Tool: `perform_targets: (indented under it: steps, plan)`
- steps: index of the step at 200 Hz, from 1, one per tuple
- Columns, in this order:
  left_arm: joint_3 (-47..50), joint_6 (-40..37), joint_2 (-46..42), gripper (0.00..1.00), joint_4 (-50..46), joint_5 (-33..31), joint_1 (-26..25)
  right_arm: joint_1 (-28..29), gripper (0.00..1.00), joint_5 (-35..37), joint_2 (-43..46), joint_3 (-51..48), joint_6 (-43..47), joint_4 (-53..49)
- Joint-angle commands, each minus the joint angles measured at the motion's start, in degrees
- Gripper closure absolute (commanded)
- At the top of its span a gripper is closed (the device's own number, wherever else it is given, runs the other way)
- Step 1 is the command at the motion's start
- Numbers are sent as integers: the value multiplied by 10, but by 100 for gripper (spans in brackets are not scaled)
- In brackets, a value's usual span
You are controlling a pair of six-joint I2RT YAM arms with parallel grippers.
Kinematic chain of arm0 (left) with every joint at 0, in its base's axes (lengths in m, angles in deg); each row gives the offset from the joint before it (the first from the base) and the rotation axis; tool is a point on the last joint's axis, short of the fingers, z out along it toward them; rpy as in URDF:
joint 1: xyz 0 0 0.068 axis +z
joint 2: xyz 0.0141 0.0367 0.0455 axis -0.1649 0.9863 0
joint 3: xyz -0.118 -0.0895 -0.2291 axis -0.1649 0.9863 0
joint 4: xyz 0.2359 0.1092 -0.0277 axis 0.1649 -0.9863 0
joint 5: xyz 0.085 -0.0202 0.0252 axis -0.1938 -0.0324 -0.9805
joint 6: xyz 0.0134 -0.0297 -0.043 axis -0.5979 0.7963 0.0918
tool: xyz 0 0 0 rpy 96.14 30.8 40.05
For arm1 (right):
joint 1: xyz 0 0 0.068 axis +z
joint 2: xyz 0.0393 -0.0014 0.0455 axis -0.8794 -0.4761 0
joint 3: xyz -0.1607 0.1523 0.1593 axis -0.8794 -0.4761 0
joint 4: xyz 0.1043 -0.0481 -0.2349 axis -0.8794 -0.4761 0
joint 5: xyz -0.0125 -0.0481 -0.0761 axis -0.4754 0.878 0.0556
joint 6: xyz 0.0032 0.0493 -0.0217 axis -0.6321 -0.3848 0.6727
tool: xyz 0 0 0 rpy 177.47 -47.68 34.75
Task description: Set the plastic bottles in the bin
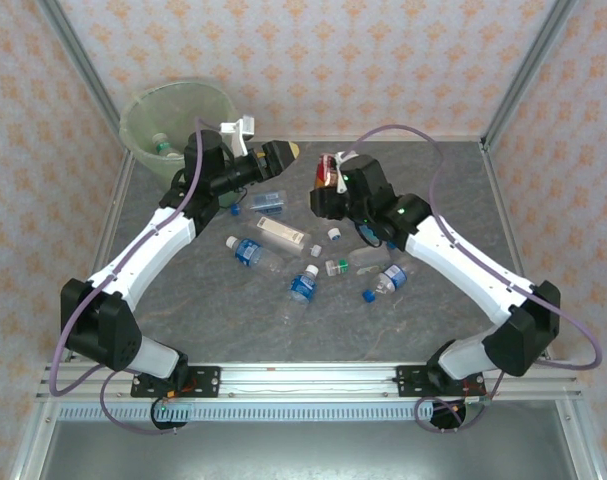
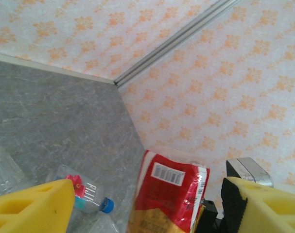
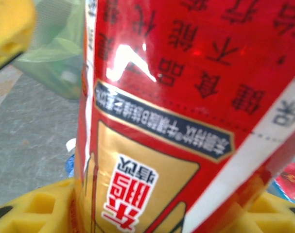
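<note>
At the far-left corner of the tabletop stood the bin, pale green and lined with a thin bag. Low inside it lay a clear bottle with a green band — what else it held I could not tell through the crumpled liner.

Just right of the bin, the left gripper hung above the tabletop with its yellow fingers spread wide, touching nothing and holding nothing. In its wrist view a flower-labelled bottle with a blue cap lay on the grey surface below.

Across the middle of the tabletop the loose bottles lay on their sides, well outside the bin. They were a blue-labelled bottle, a clear square-sided bottle, a second blue-labelled bottle, a small clear bottle and, furthest right, a blue-capped bottle.

The right gripper was closed on a red-labelled bottle — yellow pads pressed to both its sides. It held the bottle clear of the tabletop, near the left gripper's fingertips and apart from the bin, whose green bag showed behind the bottle in the right wrist view.
</note>
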Motion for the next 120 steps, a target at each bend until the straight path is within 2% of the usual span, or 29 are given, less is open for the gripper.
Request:
perform_targets:
  steps: [1, 53, 120]
  plan:
    - [8, 3, -4, 22, 48, 44, -4, 9, 45, -26, -22, 36, 27, 2]
    - [13, -23, 2, 22, 29, 69, -13, 19, 45, -45, -53, 82, 34, -2]
    - [17, -14, 15, 23, 49, 84, -15, 33, 45, -57, -69, 110, 35, -8]
